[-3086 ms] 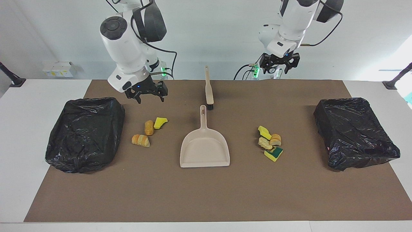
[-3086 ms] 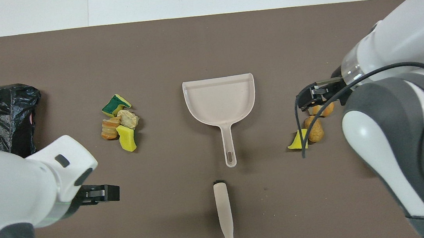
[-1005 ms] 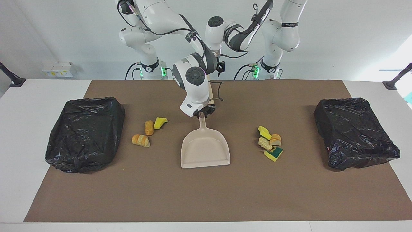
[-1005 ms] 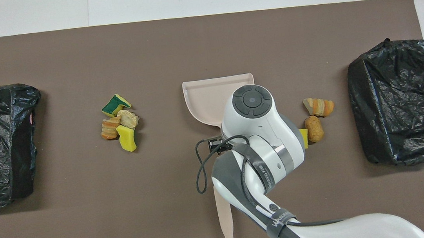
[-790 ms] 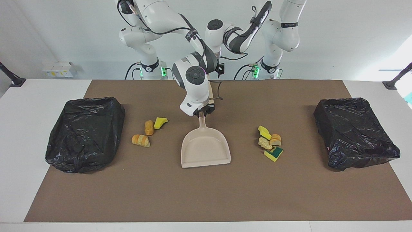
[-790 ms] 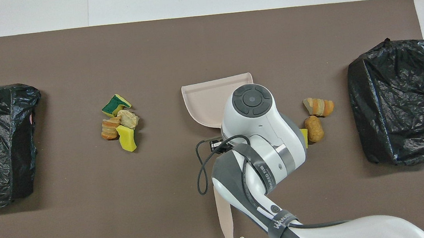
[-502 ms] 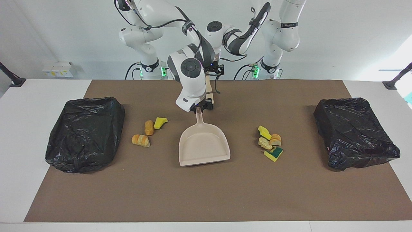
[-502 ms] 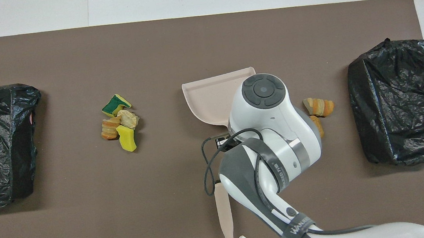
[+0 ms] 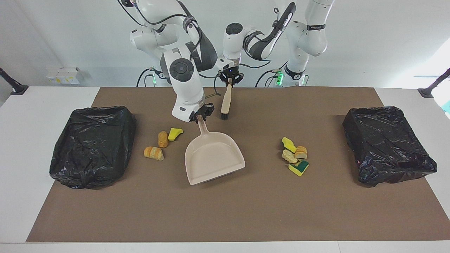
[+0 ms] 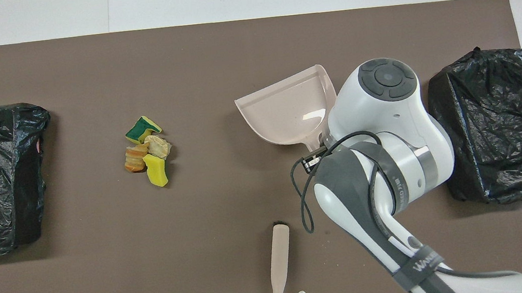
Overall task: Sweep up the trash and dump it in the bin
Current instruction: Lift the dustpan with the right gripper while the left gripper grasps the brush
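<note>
Jaws of right gripper (image 9: 201, 115) apparently grip dustpan (image 9: 213, 157) beside trash (image 9: 162, 139).

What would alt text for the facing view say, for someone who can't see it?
Two white robot arms work over a brown mat: the right hand grips a beige dustpan by its handle, while the left hand holds a beige brush. Two clusters of trash, three scraps and four scraps, flank the dustpan, with a black-lined bin at each end.

Smooth, slightly glossy plastic dustpan (image 9: 214, 158); crinkled shiny black plastic bin liners (image 9: 92, 146); matt brown mat (image 9: 225, 211).
</note>
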You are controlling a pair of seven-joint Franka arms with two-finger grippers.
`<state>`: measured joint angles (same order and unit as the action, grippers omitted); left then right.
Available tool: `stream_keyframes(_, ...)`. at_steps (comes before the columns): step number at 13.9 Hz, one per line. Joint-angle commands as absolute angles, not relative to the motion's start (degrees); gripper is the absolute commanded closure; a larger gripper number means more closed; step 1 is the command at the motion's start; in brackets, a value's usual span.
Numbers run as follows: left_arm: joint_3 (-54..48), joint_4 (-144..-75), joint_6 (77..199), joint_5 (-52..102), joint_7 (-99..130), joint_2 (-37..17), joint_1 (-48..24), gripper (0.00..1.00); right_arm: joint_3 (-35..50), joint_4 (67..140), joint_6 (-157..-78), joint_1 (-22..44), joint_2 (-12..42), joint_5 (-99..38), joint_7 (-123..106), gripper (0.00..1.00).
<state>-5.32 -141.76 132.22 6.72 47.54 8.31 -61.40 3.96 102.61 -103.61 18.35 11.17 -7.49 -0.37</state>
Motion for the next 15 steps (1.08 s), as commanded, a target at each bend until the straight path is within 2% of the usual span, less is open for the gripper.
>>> stream_keyframes(1,-4.4,-139.22,125.96,7.56,44.48,9.84,-60.3,1.0,4.31,102.57,-102.13,16.44,9.93,-7.12,-6.32,1.0)
stream_keyframes(5,-4.31,-138.16,113.06,7.56,39.91,14.05,-53.11,1.0,4.31,103.09,-101.51,16.26,9.49,-5.02,-22.54,1.0)
stream_keyframes(10,-4.22,-134.04,99.7,7.3,27.46,22.04,-35.37,1.0,4.39,104.77,-102.21,16.34,8.96,2.44,-34.34,1.0)
stream_keyframes(12,-3.78,-131.33,96.68,6.16,21.56,21.8,-26.77,1.0,4.48,104.85,-102.48,17.4,9.67,5.0,-38.13,1.0)
stream_keyframes(15,-3.87,-129.29,104.55,5.8,10.24,18.2,-12.08,1.0,4.48,105.12,-104.32,20.03,10.98,7.99,-40.34,1.0)
